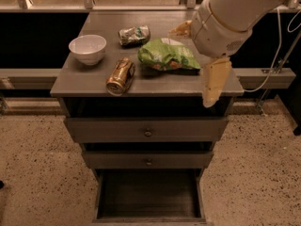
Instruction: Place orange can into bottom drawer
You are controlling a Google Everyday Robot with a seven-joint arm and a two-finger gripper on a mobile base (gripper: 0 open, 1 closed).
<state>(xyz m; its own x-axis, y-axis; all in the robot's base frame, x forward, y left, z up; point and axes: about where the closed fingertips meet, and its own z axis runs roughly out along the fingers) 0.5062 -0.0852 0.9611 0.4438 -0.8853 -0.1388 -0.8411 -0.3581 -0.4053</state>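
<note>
The orange can [120, 76] lies on its side near the front edge of the grey cabinet top [84, 84], left of centre. The bottom drawer [148, 195] is pulled out, and its dark interior holds nothing. My gripper [192, 68] hangs over the right part of the cabinet top, beside the green chip bag. Its two pale fingers [214, 81] are spread apart and hold nothing. It is well to the right of the can and not touching it.
A white bowl [87, 48] stands at the left of the top. A silver-green foil packet [134, 35] lies behind the can, and a big green chip bag [167, 56] to its right. Two shut upper drawers [146, 130] sit above the open one. The floor is speckled.
</note>
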